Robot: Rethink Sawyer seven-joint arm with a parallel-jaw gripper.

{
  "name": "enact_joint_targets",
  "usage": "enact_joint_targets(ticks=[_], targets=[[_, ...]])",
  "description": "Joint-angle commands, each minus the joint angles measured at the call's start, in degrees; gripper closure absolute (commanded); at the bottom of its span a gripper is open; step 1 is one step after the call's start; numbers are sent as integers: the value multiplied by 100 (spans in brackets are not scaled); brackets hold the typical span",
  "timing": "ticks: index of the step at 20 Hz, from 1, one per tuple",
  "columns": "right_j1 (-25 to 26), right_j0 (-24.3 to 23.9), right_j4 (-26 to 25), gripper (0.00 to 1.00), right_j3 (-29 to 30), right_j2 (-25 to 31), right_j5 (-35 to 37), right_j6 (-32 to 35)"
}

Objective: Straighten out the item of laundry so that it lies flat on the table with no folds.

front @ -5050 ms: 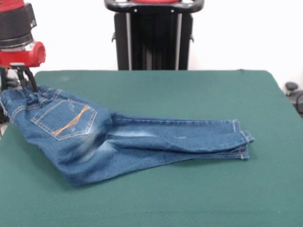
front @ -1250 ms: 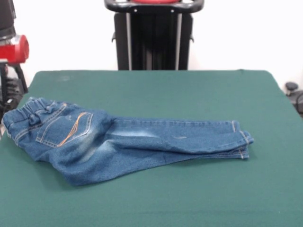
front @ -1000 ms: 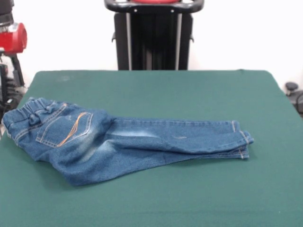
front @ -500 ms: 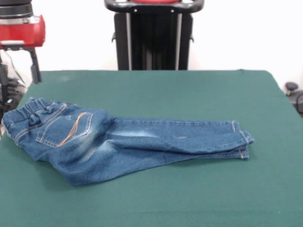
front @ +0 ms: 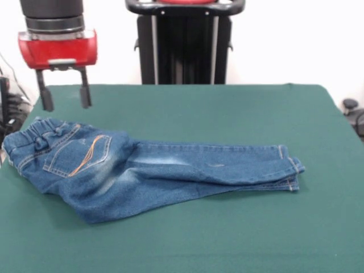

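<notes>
The small blue denim jeans [front: 142, 170] lie on the dark green table [front: 227, 114], folded lengthwise with one leg over the other. The elastic waistband [front: 34, 133] is bunched at the left edge of the table. An orange-stitched back pocket [front: 79, 153] faces up, with faded whitish patches beside it. The leg cuffs [front: 290, 168] point right. My gripper [front: 64, 98] hangs open and empty above the table's far left, just behind the waistband and clear of the cloth.
The robot's black pedestal [front: 183, 42] stands behind the table's far edge. A dark object [front: 352, 114] sits off the table at the right. The left table edge runs right beside the waistband.
Five seconds ago the gripper held the waistband lifted at the left; it let go and the waistband dropped onto the table. Over the last second the gripper moved right from the left edge.
</notes>
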Motion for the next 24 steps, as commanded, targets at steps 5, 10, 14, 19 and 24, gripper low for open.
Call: enact_joint_targets(ticks=[5, 10, 14, 19, 24], targets=[[316, 1059, 410, 0, 674, -836, -969, 1965], [387, 1434, 641, 0, 748, -1186, -1275, 2223], [387, 1763, 912, 0, 867, -1469, -1475, 2459], [500, 2141, 1154, 0, 933, -1788, -1822, 2739], [730, 2407, 1343, 0, 921, -2018, -2231, 2872]])
